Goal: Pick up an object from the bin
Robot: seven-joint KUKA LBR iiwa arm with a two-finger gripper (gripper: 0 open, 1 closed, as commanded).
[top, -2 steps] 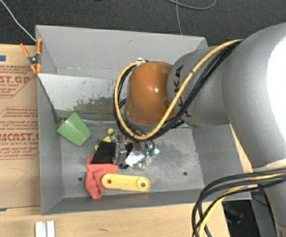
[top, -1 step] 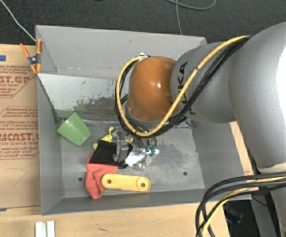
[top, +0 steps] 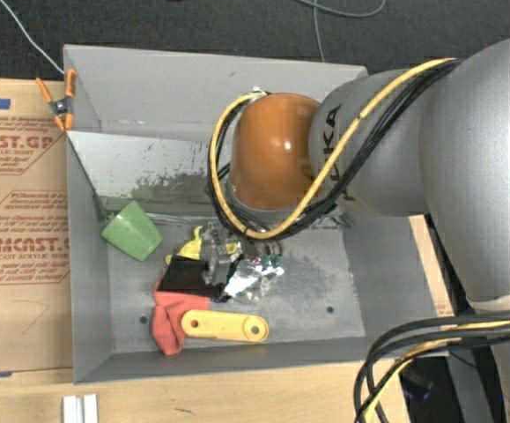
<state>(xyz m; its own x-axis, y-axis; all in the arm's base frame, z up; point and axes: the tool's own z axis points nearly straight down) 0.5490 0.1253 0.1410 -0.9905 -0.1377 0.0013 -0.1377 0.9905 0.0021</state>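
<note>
A: Where is the hand (top: 225, 264) working?
B: It is hovering low at the grey bin's (top: 325, 285) middle, beside a crumpled silvery wrapper (top: 256, 280) and a black block (top: 181, 277); a yellow handle (top: 225, 327) is lying nearby.
A: Spread or pinching?
B: That cannot be told.

The arm (top: 431, 139) comes in from 3 o'clock, its thick grey last link slanting toward the middle of the view. An orange domed cover (top: 272, 161) caps the wrist, looped by black and yellow cables (top: 222, 148). Just under the dome, toward 6 o'clock, the pincer (top: 237, 267) points downward.
</note>
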